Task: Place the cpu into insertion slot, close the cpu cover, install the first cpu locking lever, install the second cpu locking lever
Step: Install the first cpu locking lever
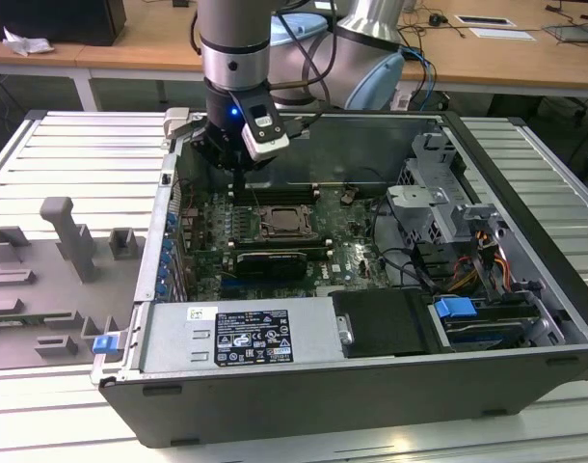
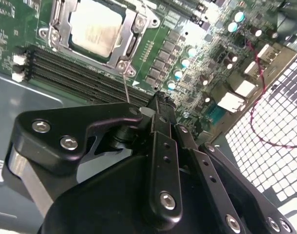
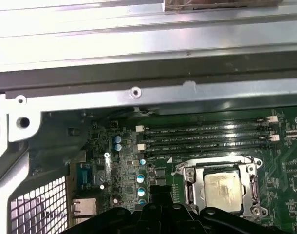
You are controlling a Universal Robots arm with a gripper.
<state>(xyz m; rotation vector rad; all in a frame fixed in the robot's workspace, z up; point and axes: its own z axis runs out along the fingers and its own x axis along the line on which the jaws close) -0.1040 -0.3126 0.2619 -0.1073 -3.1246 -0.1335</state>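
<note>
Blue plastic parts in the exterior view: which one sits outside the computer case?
The small blue clip on the grey fixture tray, at the exterior view's left. The larger blue tab lies inside the case, by the drive bay.

The gripper (image 1: pixel 238 172) hangs inside the open computer case (image 1: pixel 371 386), just above the motherboard (image 1: pixel 342 236) near the insertion slot (image 1: pixel 281 223).

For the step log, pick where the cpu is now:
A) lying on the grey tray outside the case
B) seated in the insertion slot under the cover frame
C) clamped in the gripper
B: both wrist views show the cpu inside the insertion slot, framed by the cpu cover.
</note>
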